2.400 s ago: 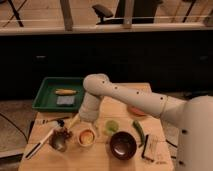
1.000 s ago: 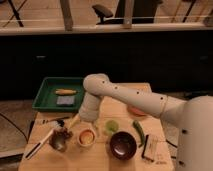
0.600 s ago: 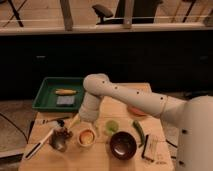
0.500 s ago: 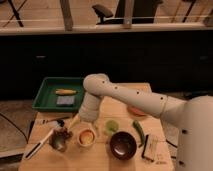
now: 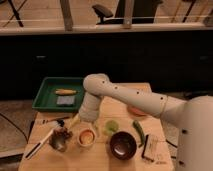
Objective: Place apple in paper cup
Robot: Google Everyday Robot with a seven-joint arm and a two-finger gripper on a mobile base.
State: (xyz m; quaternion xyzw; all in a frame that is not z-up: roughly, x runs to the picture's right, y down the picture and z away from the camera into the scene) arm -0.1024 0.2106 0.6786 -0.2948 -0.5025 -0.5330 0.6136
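The paper cup (image 5: pixel 86 138) stands near the table's front, left of centre. It is pale with a wide round mouth. The apple (image 5: pixel 86 135) shows as an orange-red round shape inside the cup's mouth. My gripper (image 5: pixel 81 122) hangs at the end of the white arm, just above and behind the cup and slightly to its left. The arm reaches in from the right across the table.
A green tray (image 5: pixel 46 95) at the back left holds a corn cob (image 5: pixel 65 91) and a grey pad (image 5: pixel 65 100). A metal cup (image 5: pixel 58 142) and a white utensil (image 5: pixel 38 145) lie left of the paper cup. A light green cup (image 5: pixel 111 126), dark brown bowl (image 5: pixel 123 145), green vegetable (image 5: pixel 138 131) and orange-red disc (image 5: pixel 134 111) lie to the right.
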